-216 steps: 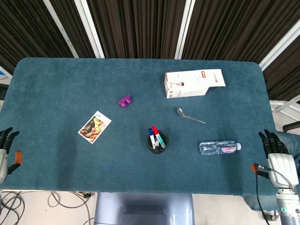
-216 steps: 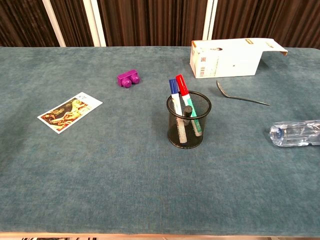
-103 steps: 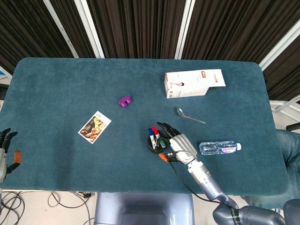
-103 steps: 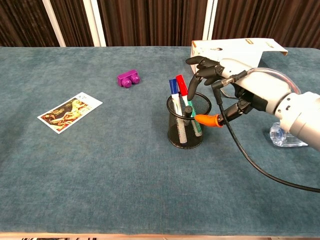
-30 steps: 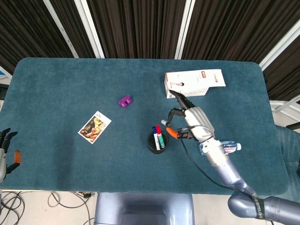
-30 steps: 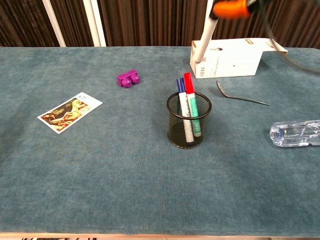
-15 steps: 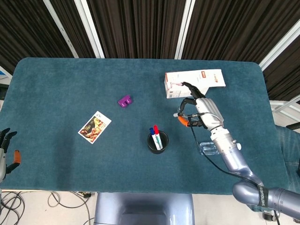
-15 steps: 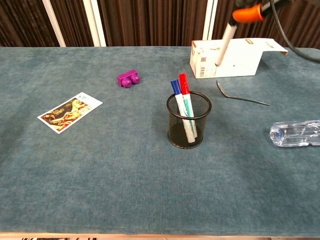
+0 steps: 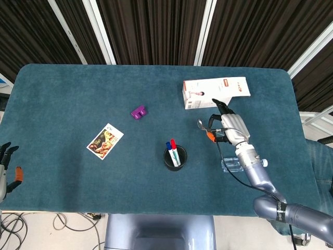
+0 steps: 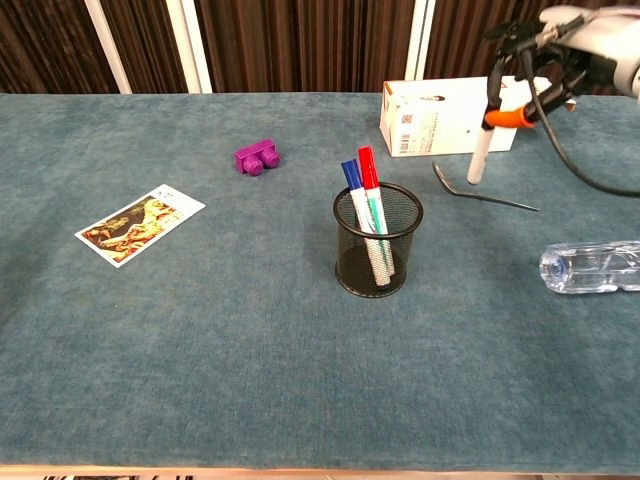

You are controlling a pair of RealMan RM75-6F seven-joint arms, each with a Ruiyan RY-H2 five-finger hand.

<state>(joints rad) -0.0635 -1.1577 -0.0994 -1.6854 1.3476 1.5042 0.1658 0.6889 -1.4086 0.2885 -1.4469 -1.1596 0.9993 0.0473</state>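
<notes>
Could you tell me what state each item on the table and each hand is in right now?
right hand: raised, holding a white marker upright above the spoon.
left hand: off the table edge, holding nothing.
mesh cup: upright, two markers inside.
carton: on its side.
water bottle: lying flat.

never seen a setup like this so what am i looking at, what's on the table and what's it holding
These are two cameras on a two-armed robot: one looks down from its head, one looks forward from its chest. The right robot hand holds a white marker upright above a spoon. The left robot hand is raised at the table's edge, holding nothing. On the blue table sit a mesh cup of markers, a white box, a water bottle, a purple block and a picture card.
</notes>
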